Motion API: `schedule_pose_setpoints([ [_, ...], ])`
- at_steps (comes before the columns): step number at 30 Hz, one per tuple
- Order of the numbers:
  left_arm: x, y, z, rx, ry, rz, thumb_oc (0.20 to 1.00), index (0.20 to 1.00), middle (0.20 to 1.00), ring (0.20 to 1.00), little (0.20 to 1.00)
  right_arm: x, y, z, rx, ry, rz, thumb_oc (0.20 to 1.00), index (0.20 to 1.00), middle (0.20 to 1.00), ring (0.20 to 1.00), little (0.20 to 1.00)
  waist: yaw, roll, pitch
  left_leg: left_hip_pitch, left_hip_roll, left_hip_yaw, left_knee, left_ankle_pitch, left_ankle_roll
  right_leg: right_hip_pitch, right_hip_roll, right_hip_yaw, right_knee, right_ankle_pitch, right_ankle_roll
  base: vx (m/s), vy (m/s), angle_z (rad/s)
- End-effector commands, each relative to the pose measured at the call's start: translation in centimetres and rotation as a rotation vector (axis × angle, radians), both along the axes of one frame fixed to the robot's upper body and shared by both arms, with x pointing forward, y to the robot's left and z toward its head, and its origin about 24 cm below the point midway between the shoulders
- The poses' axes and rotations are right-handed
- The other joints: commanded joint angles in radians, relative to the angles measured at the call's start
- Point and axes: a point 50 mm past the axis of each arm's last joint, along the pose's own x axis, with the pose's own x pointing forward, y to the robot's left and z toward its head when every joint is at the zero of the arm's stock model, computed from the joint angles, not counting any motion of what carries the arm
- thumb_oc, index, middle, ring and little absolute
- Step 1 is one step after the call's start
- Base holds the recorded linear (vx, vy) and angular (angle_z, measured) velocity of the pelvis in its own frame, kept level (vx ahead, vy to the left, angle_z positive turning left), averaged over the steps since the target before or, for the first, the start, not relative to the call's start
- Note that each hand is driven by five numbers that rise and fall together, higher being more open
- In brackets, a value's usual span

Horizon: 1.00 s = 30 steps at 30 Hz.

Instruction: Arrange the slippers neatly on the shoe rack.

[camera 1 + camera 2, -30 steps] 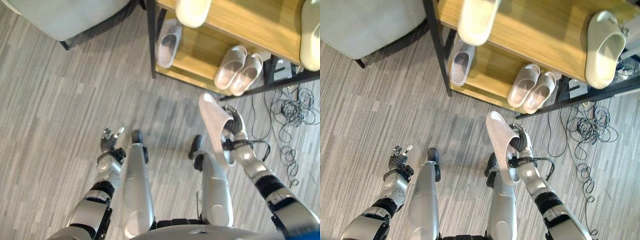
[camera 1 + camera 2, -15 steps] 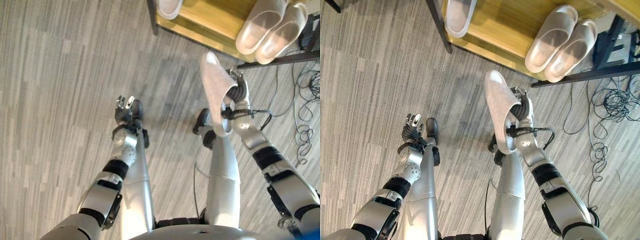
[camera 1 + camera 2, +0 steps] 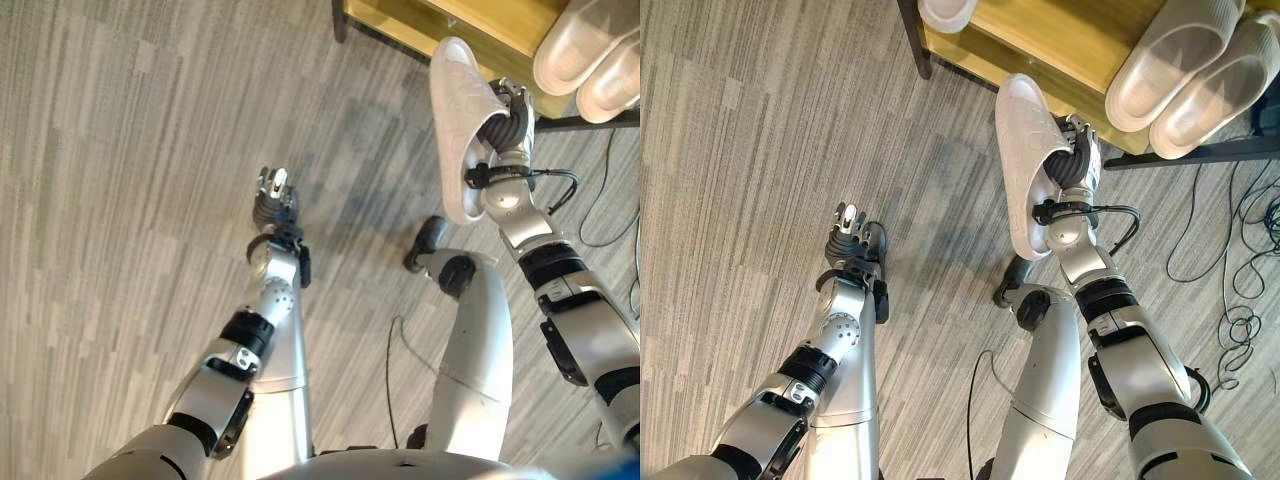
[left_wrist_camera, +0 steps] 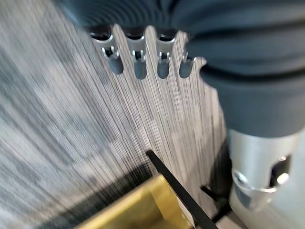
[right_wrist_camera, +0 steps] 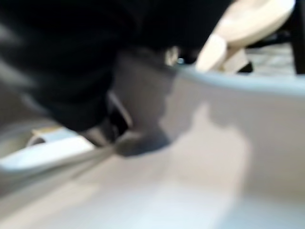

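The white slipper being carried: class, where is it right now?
In the right eye view, the white slipper is held in the right hand, above the floor just short of the shoe rack.

The floor [image 3: 740, 200] has grey carpet with fine stripes running across all the view. Thin black cables [image 3: 1240, 290] lie in loose loops on it at 3 o'clock.

The right hand [image 5: 95, 71], under its dark cover, grips the pale slipper [image 5: 205, 157] from very close; a dark-tipped finger [image 5: 143, 138] presses on the slipper's inner surface, with its rim running across behind. Past that rim, two more light slippers [image 5: 243, 28] lie side by side.
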Motion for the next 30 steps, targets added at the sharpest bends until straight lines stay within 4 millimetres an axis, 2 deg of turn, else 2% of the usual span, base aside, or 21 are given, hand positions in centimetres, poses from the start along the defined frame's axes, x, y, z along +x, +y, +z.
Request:
schedule_pose_setpoints([
  [1,-2.8,0.2,-3.5,-0.027,0.070,-0.002,1.000,1.000,1.000,1.000,1.000,-0.6,-0.4,2.0,-0.015,-0.113,-0.022,0.200,0.200,0.200,0.200,0.200,-0.017,0.010,0.004,-0.004,-0.009,-0.124,0.029,-0.058,-0.018,-0.024,0.025,0.220,-0.026,0.024,0.113,0.09,-0.022,-0.05],
  [3,-2.4,0.4,-1.3,0.056,-0.024,-0.017,1.000,1.000,1.000,1.000,1.000,-0.6,-1.4,2.5,-0.034,-0.127,-0.067,0.200,0.200,0.200,0.200,0.200,-0.016,0.009,0.020,-0.004,-0.018,-0.117,0.073,-0.078,-0.016,-0.038,0.027,0.239,0.027,0.003,0.107,0.08,-0.018,0.03],
  [7,-2.7,0.7,1.2,0.086,-0.132,-0.030,1.000,1.000,1.000,1.000,1.000,-0.7,-1.7,2.5,-0.005,-0.132,-0.081,0.200,0.200,0.200,0.200,0.200,-0.013,0.001,0.055,-0.004,-0.023,-0.109,0.155,-0.122,-0.014,-0.045,0.031,0.259,0.109,-0.032,0.097,0.06,-0.009,0.00],
  [10,-2.8,0.8,1.5,0.084,-0.143,-0.030,1.000,1.000,1.000,1.000,1.000,-0.9,-2.2,2.7,0.000,-0.146,-0.095,0.200,0.200,0.200,0.200,0.200,-0.010,0.006,0.068,-0.004,-0.024,-0.112,0.181,-0.132,-0.014,-0.046,0.034,0.263,0.131,-0.042,0.096,0.03,0.028,-0.01],
  [11,-2.9,1.0,1.5,0.104,-0.145,-0.035,1.000,1.000,1.000,1.000,1.000,-1.1,-2.6,3.1,0.008,-0.160,-0.104,0.200,0.200,0.200,0.200,0.200,-0.007,0.018,0.076,-0.004,-0.027,-0.118,0.198,-0.142,-0.010,-0.046,0.030,0.263,0.144,-0.051,0.096,0.02,0.051,-0.03],
  [13,-3.1,0.9,1.2,0.110,-0.134,-0.043,1.000,1.000,1.000,1.000,1.000,-1.1,-2.8,3.2,0.009,-0.162,-0.107,0.200,0.200,0.200,0.200,0.200,-0.005,0.021,0.081,-0.004,-0.026,-0.118,0.201,-0.145,-0.012,-0.046,0.029,0.265,0.149,-0.054,0.096,0.01,0.022,-0.02],
  [15,-3.6,1.2,0.4,0.032,-0.112,-0.035,1.000,1.000,1.000,1.000,1.000,-1.0,-3.0,3.6,0.024,-0.168,-0.111,0.200,0.200,0.200,0.200,0.200,0.002,0.031,0.084,-0.004,-0.029,-0.115,0.205,-0.148,-0.013,-0.046,0.029,0.268,0.153,-0.054,0.099,0.03,0.032,-0.01],
  [18,-3.9,1.3,-0.2,0.039,-0.091,-0.042,1.000,1.000,1.000,1.000,1.000,-0.8,-3.3,4.4,0.021,-0.183,-0.129,0.200,0.200,0.200,0.200,0.200,0.007,0.038,0.081,-0.004,-0.027,-0.114,0.206,-0.148,-0.013,-0.046,0.027,0.267,0.157,-0.054,0.100,0.00,0.000,0.00],
  [19,-4.2,1.2,-1.2,0.051,-0.051,-0.064,1.000,1.000,1.000,1.000,1.000,-0.6,-3.3,6.0,-0.007,-0.208,-0.130,0.200,0.200,0.200,0.200,0.200,0.014,0.041,0.078,-0.004,-0.022,-0.112,0.204,-0.149,-0.015,-0.046,0.028,0.268,0.158,-0.056,0.100,0.00,0.000,0.00],
  [20,-4.2,1.2,-1.2,0.049,-0.053,-0.064,1.000,1.000,1.000,1.000,1.000,-0.6,-3.2,6.1,-0.008,-0.209,-0.129,0.200,0.200,0.200,0.200,0.200,0.013,0.042,0.079,-0.004,-0.021,-0.112,0.204,-0.149,-0.015,-0.046,0.028,0.268,0.157,-0.056,0.100,0.00,0.000,0.00],
  [22,-4.4,1.3,-1.3,0.058,-0.053,-0.079,1.000,1.000,1.000,1.000,1.000,0.5,-4.1,8.6,0.010,-0.180,-0.162,0.200,0.200,0.200,0.200,0.200,0.030,0.046,0.077,-0.004,-0.019,-0.114,0.208,-0.147,-0.019,-0.046,0.027,0.263,0.161,-0.056,0.100,0.00,0.000,0.00],
  [26,-4.5,1.0,-1.5,0.068,-0.042,-0.106,1.000,1.000,1.000,1.000,1.000,1.1,-4.3,10.3,0.059,-0.166,-0.171,0.200,0.200,0.200,0.200,0.200,0.036,0.049,0.081,-0.004,-0.017,-0.115,0.204,-0.140,-0.020,-0.046,0.023,0.261,0.157,-0.053,0.099,0.00,0.000,0.00],
  [27,-4.4,0.8,-1.3,0.078,-0.047,-0.128,1.000,1.000,1.000,1.000,1.000,1.3,-4.9,11.4,0.106,-0.147,-0.180,0.200,0.200,0.200,0.200,0.200,0.044,0.050,0.083,-0.004,-0.017,-0.117,0.196,-0.135,-0.024,-0.046,0.020,0.258,0.154,-0.053,0.101,0.00,0.000,0.00],
  [29,-4.5,0.6,-1.4,0.088,-0.044,-0.140,1.000,1.000,1.000,1.000,1.000,1.3,-5.3,12.0,0.115,-0.141,-0.193,0.200,0.200,0.200,0.200,0.200,0.048,0.050,0.081,-0.004,-0.016,-0.116,0.190,-0.132,-0.026,-0.046,0.018,0.256,0.151,-0.055,0.100,0.02,-0.016,0.02],
  [30,-4.5,0.4,-1.6,0.104,-0.038,-0.162,1.000,1.000,1.000,1.000,1.000,1.1,-5.9,13.4,0.143,-0.143,-0.207,0.200,0.200,0.200,0.200,0.200,0.056,0.047,0.078,-0.004,-0.016,-0.118,0.181,-0.127,-0.030,-0.046,0.014,0.251,0.149,-0.055,0.101,0.04,-0.040,0.08],
])
